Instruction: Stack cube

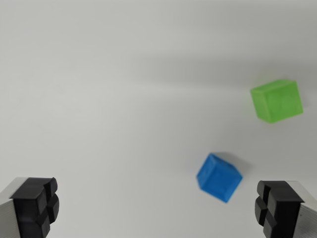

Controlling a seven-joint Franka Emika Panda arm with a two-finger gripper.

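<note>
wrist view, single frame, slightly blurred. claw [156, 210] is spread wide and released, nothing between its fingers. black ribbed fingertips [35, 206] show at the lower corners of the wrist view, one at the wrist view's left, one at the wrist view's right, each on a pale grey finger body.

blue cube [219, 177] sits on the white table [99, 99], turned so one corner points toward the camera. it lies toward the wrist view's right, just beside the right-hand fingertip but apart from it, not touching. it is not centred in the gap between the fingers.

green cube [277, 100] sits farther up the frame and farther to the wrist view's right, near the right border. it is translucent-looking, also rotated a little. the two cubes are apart, with bare table between them; neither rests on the other.

both cubes rest flat on the table, each with a soft shadow. a broad faint shadow band crosses the table above them. no table edge or corner is in view, so position relative to the table's edges cannot be told.
</note>
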